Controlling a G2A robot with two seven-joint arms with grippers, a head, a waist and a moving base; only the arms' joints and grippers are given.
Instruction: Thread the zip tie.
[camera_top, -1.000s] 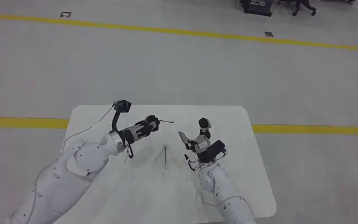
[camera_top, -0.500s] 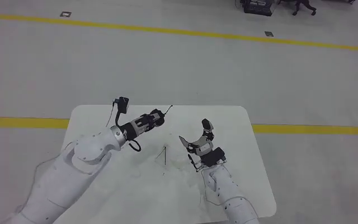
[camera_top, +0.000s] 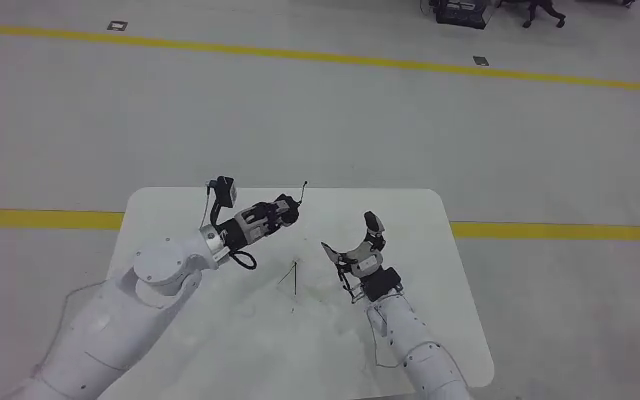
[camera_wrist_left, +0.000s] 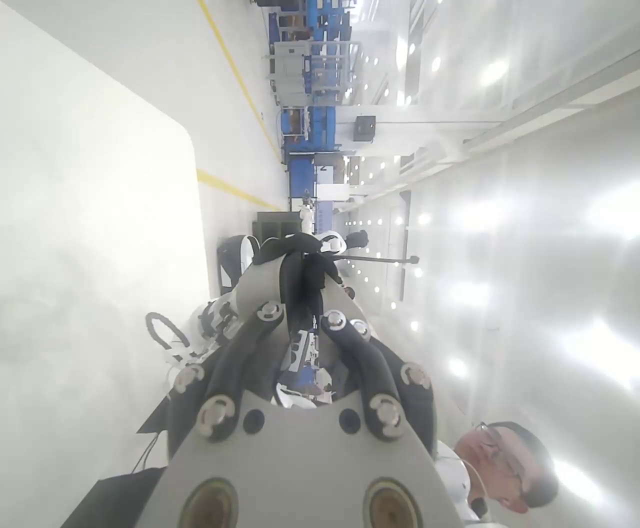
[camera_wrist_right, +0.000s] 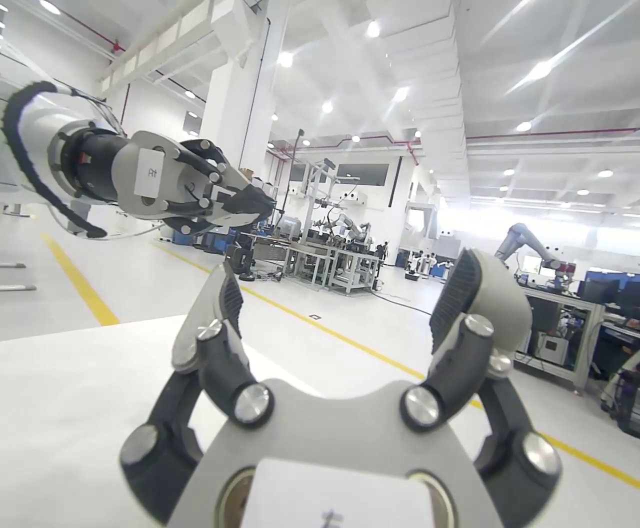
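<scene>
white table (camera_top: 440, 330): work surface below both grippers.

thin dark strip (camera_top: 293, 275): lies flat on the table, bent into a narrow v. it sits on the near side of both grippers and between them across the table, touching neither. whether it is a second tie cannot be told.

right gripper (camera_wrist_right: 345, 290): held above the table, to the right of the strip and slightly beyond it. the jaws are spread wide, with the ribbed pads (camera_wrist_right: 452, 290) facing each other across an empty gap. the opening faces the far table edge and the left gripper.

left gripper (camera_wrist_left: 302, 257): held above the table, to the left of the right gripper and slightly farther out, well apart from it. the fingers are pressed together, clamping the zip tie (camera_wrist_left: 380, 258) near one end.

zip tie: black, thin and straight. it projects past the left gripper's fingertips, pointing up and away toward the far table edge. the free end carries a small block-shaped head. the tie is clear of the table and apart from the right gripper. its tail is not passed through its head.

yellow floor line (camera_top: 300, 55): runs across the grey floor, well beyond both grippers and the table.
</scene>
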